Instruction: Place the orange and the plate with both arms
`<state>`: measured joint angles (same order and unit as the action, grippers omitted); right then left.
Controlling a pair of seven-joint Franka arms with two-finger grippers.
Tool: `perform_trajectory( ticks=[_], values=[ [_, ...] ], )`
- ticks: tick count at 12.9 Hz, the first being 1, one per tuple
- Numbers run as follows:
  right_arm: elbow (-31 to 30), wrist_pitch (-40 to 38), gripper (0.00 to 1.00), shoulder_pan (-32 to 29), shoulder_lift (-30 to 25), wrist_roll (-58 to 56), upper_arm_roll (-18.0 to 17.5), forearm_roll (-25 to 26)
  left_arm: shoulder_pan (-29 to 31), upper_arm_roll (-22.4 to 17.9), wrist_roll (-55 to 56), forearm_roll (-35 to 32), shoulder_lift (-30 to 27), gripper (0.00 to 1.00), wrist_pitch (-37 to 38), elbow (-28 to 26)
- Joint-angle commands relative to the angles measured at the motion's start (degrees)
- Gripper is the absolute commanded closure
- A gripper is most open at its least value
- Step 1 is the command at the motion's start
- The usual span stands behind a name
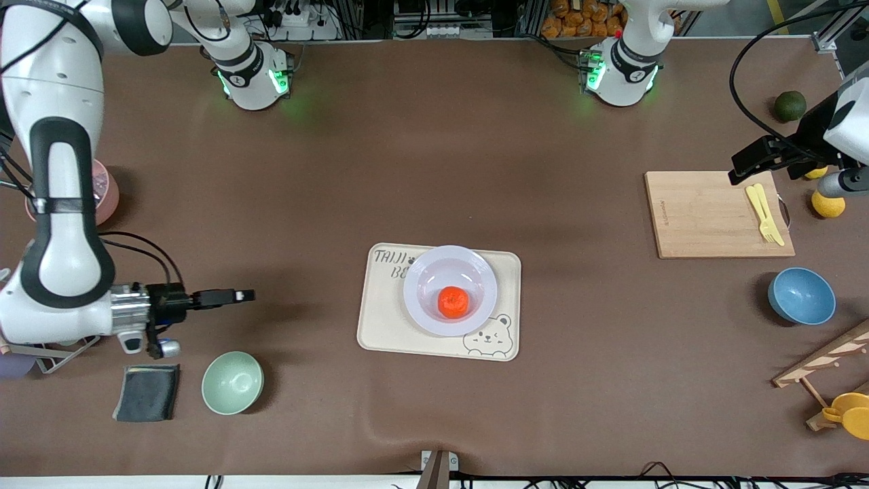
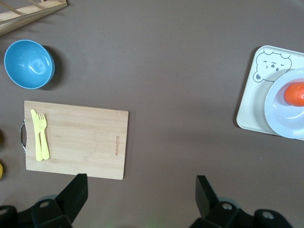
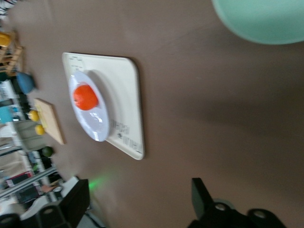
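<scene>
While the left arm waits off at its own end of the table and the right arm draws back toward its own, the scene reads so:

Orange: the orange (image 1: 453, 302) (image 2: 295, 94) (image 3: 85, 97) sits in the sunken centre of the plate, touched by no gripper.

Plate: the plate (image 1: 426, 267) (image 2: 280, 118) (image 3: 97, 126) rests on the cream bear-printed tray (image 1: 387, 326) (image 2: 251, 107) (image 3: 123, 90) in the middle of the table.

Left gripper: the left gripper (image 1: 741, 170) (image 2: 141, 190) hangs over the wooden cutting board's (image 1: 706, 217) (image 2: 83, 137) edge, fingers spread wide with nothing between them.

Right gripper: the right gripper (image 1: 241, 295) (image 3: 140, 194) hangs over bare brown table (image 1: 434, 136) toward the right arm's end, fingers wide apart, holding nothing.

Cutting board: a yellow fork and knife (image 1: 764, 213) (image 2: 40, 135) lie on it.

Bowls: a green bowl (image 1: 232, 382) (image 3: 261, 19) stands nearer the front camera than the right gripper's spot, beside a dark folded cloth (image 1: 147, 392); a blue bowl (image 1: 801, 296) (image 2: 28, 64) stands nearer the camera than the cutting board.
</scene>
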<state>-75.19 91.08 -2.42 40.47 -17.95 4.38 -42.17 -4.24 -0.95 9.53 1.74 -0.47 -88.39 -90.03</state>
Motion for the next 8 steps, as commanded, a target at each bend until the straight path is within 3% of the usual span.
perform_trajectory(
  ticks=[1,6,8],
  values=[
    [-0.31,-0.03,0.00,0.13,-5.39,3.36,0.27,9.62,0.11,-0.11,-1.09,0.54,-0.50,0.00,-0.03,0.29],
    [-0.31,0.15,0.00,0.31,-13.21,4.86,0.19,30.34,0.19,-0.20,-1.09,0.28,-0.24,0.00,-0.03,0.99],
    [-0.31,1.90,0.00,0.40,-16.46,4.86,0.27,35.39,0.37,-0.20,-1.09,0.28,-0.32,0.00,0.06,1.25]
  ],
)
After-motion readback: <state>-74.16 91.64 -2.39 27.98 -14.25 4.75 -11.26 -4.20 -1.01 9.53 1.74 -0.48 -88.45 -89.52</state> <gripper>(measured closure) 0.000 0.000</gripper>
